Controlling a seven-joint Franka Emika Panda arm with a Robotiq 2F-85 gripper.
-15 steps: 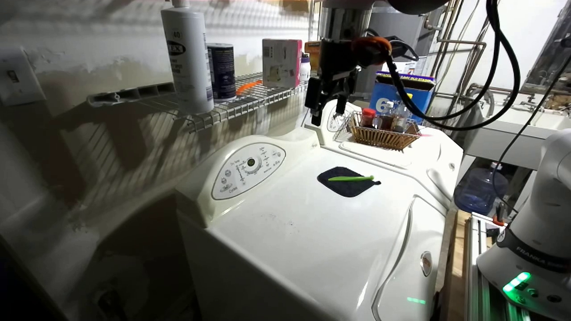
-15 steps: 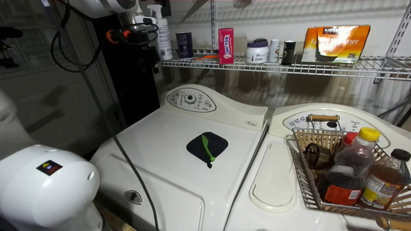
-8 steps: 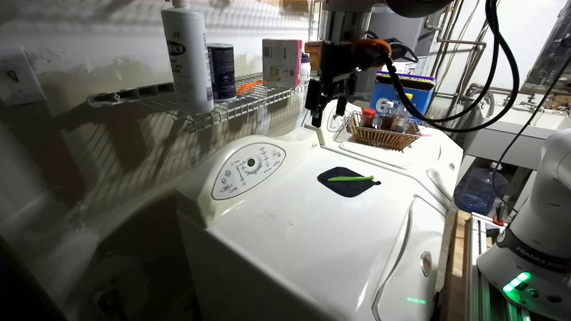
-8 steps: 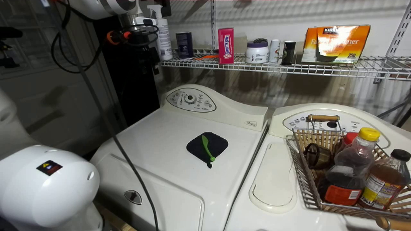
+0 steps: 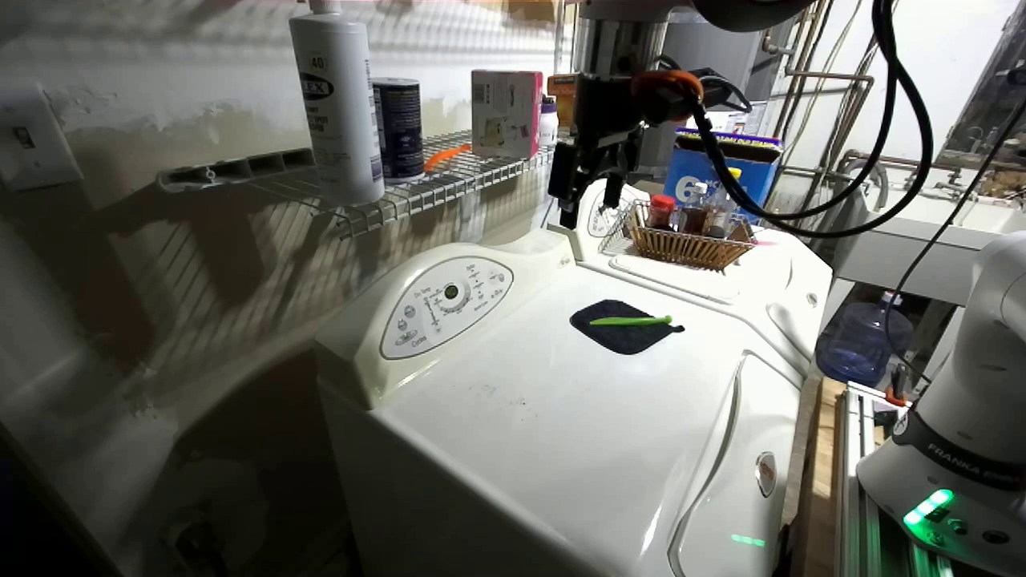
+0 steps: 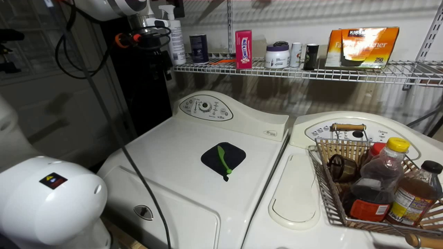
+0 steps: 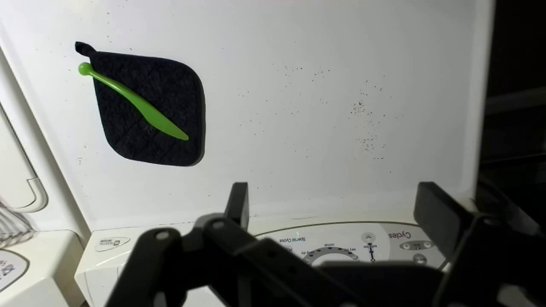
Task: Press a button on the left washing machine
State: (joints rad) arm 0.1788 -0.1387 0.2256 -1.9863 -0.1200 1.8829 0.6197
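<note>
1. The left washer [image 6: 162,148] stands just beside the right washer [image 6: 297,238], with a thin dark gap between them. On the outer side, in the wrist view, its top [image 7: 264,42] ends in a straight edge against darkness.
2. The claw [image 7: 335,204] hangs higher than the left washer's panel [image 5: 445,316] in both exterior views, with air between them. Its fingers are spread wide apart.
3. A wire shelf [image 6: 256,73] runs along the wall [image 6: 207,20], behind and above the machines, carrying a spray bottle [image 6: 177,41], a pink box [image 6: 243,50] and an orange box [image 6: 384,48], among others.
4. The top is glossy white, dotted with dark specks [image 7: 359,105]. A dark pad [image 7: 170,85] lies on it toward the right washer; a green knife [image 7: 143,106] slants across the pad, knob end past its edge.
5. A basket [image 6: 332,188] holding bottles sits on the right washer.
6. Around them are a dim door [image 6: 72,117], a switch [image 5: 36,140], a sink [image 5: 898,256], a jug [image 5: 862,340] and, near the left washer's front, the arm base [image 5: 962,449].
7. The left washer backs toward the wall; its panel rises along the back edge, facing forward and tilted upward.
8. The panel's oval has its long axis side to side, the dial [image 6: 205,105] near its middle. Its lettering stands upside down in the wrist view.
</note>
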